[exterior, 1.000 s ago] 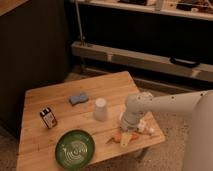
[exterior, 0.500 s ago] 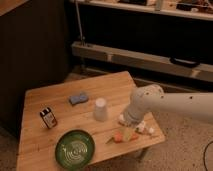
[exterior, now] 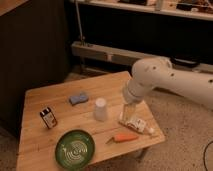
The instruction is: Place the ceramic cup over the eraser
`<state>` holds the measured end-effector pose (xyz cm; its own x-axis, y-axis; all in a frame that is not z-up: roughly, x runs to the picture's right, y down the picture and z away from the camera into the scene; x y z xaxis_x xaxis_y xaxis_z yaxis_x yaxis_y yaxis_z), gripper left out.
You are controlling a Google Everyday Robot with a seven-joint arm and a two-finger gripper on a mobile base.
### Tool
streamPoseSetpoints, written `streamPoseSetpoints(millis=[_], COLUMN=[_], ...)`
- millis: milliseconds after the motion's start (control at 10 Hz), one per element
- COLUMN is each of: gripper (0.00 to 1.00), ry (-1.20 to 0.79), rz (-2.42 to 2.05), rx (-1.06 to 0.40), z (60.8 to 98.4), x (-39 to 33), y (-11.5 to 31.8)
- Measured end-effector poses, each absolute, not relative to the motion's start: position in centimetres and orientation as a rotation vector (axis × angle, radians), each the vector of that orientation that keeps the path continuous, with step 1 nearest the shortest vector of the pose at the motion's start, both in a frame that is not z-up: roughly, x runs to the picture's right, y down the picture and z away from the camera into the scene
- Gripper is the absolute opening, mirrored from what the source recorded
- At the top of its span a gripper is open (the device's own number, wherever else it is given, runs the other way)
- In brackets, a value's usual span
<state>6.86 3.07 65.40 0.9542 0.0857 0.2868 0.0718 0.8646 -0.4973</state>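
Observation:
The ceramic cup (exterior: 100,109), small, white and tapered, stands in the middle of the wooden table (exterior: 60,127). The eraser (exterior: 48,118), a dark block with a white end and an orange label, stands near the table's left side, well apart from the cup. My gripper (exterior: 131,112) hangs from the white arm over the table's right part, to the right of the cup and not touching it. Its fingers point down and stand open, with nothing between them.
A light-blue pad (exterior: 78,98) lies behind the cup. A green plate (exterior: 75,147) sits at the front. An orange carrot-like piece (exterior: 125,138) and a white bottle (exterior: 136,123) lie near the right front corner, just under the gripper. A dark shelf unit stands behind the table.
The arm has lifted and pulled back from the table's right front corner toward the middle right. The carrot-like piece and the white bottle now show more fully. The cup and eraser have not moved.

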Motion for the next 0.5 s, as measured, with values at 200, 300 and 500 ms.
streamPoseSetpoints(millis=[200,300,500], gripper=[0.8,0.8,0.8], ry=[-0.378,-0.436,-0.537], rz=[-0.022,-0.024,-0.023], rx=[-0.525,-0.531,-0.534], z=[65.6,66.1,67.3], x=[3.6,2.7,2.3], y=[-1.0,-2.2,-2.3])
